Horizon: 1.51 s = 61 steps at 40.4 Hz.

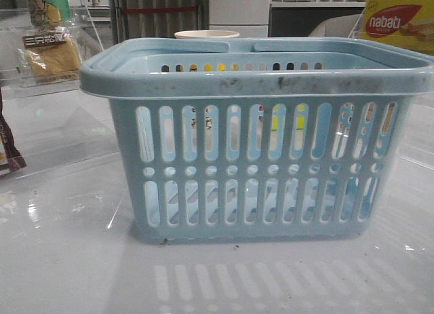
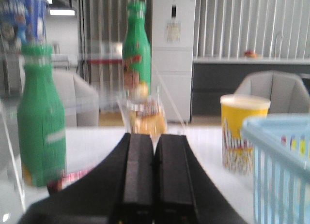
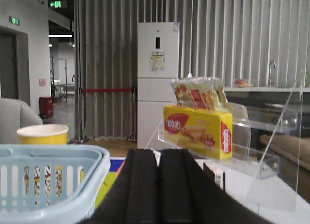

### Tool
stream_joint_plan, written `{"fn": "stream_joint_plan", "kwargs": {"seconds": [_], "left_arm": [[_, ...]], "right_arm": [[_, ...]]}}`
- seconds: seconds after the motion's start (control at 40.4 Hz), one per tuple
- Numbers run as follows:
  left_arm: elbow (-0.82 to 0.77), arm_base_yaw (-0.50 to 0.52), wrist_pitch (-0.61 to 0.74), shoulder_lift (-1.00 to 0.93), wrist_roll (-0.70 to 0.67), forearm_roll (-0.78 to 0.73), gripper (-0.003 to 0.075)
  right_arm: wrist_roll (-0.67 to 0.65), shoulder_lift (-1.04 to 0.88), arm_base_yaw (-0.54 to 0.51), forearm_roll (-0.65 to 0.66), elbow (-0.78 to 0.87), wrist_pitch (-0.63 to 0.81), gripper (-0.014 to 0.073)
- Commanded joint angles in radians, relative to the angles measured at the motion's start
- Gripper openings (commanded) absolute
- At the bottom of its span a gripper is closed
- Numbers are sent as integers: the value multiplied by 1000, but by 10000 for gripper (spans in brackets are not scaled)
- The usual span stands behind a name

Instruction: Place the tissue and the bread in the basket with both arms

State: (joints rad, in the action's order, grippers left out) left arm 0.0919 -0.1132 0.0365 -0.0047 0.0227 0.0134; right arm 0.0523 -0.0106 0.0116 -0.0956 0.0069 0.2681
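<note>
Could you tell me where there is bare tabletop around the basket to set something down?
Bare table lies in front of the basket and to its left, up to the clear stand holding the bread. Behind the basket it is crowded: a cup, and the nabati box.

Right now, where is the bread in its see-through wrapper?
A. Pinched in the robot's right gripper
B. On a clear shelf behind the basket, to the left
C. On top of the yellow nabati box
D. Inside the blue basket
B. In the front view the bread rests on a clear shelf far left, behind the basket; the right gripper is shut on nothing.
</note>
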Motion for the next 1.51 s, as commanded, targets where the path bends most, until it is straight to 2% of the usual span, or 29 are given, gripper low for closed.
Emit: {"fn": "stream_joint_plan", "kwargs": {"seconds": [0.0,0.223,0.396,0.544,0.742,0.866,1.484], "left_arm": [[119,-6,91,-8,-7,-13,92],[301,-6,-5,105,-7,-23,92],[424,-6,-148,262,-7,-26,92],[459,-6,-195,386,-2,-36,92],[459,-6,-296,511,-2,-36,92],[459,-6,-363,571,-2,-36,92],[459,-6,-361,713,-2,-36,99]], "right_arm": [[-6,-19,-3,4,-108,73,57],[-1,21,-3,11,-363,-245,57],[2,136,-3,57,-516,-491,57],[4,244,-3,58,-583,-678,57],[4,380,-3,58,-590,-862,57],[4,444,-3,58,-590,-897,57],[4,488,-3,58,-590,-906,66]]}}
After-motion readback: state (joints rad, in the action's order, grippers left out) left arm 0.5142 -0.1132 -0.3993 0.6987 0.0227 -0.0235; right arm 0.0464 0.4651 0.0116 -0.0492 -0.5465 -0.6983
